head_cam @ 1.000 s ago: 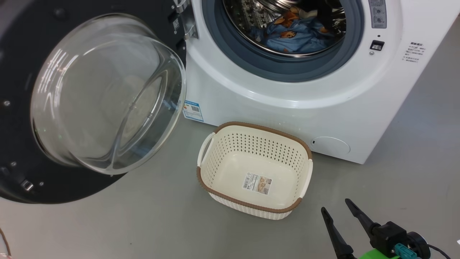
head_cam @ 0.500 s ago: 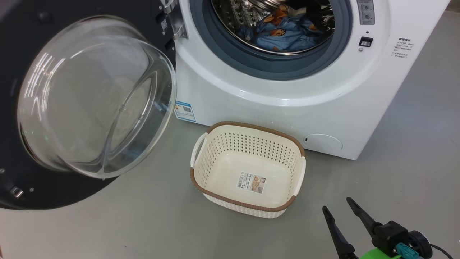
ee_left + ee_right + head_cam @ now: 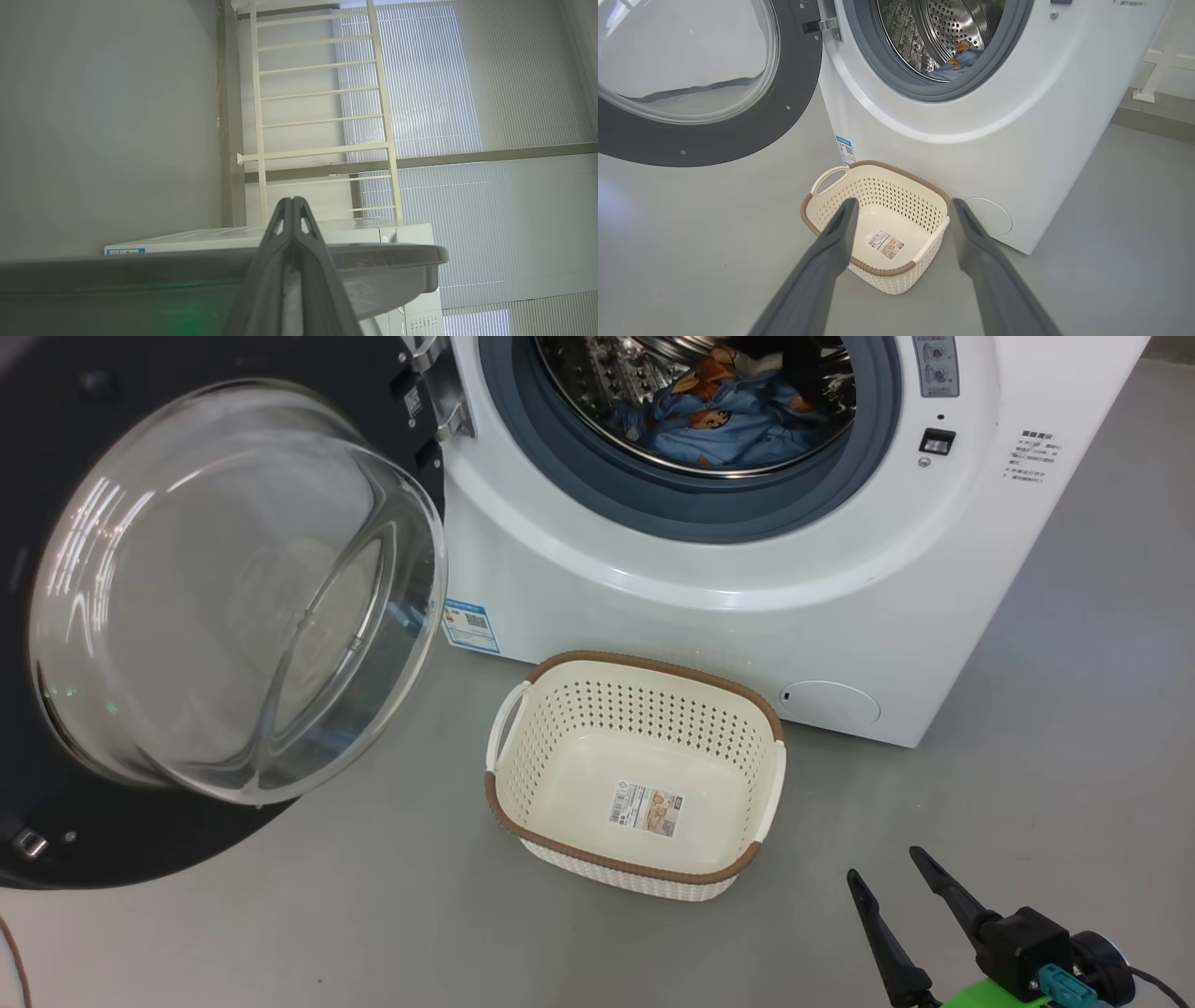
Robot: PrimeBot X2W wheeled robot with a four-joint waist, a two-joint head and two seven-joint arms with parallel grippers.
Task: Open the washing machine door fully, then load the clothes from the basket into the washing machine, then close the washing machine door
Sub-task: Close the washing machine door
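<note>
Clothes (image 3: 724, 425) are seen in drum (image 3: 607, 373), door (image 3: 140, 840) swung wide; left gripper (image 3: 292, 205) is held shut, right gripper (image 3: 883, 864) spread wide, both empty.

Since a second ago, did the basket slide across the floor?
No. The basket sits the same against the washing machine; the whole picture slid left, so the camera moved.

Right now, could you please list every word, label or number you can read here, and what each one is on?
Nothing can be read word for word.
Blue label, washer's lower corner: QR code, print too small.
Sticker in the basket: barcode, print too small.
Black print on the washer front, right of the opening: blurred.
Grey panel above it: too small.
</note>
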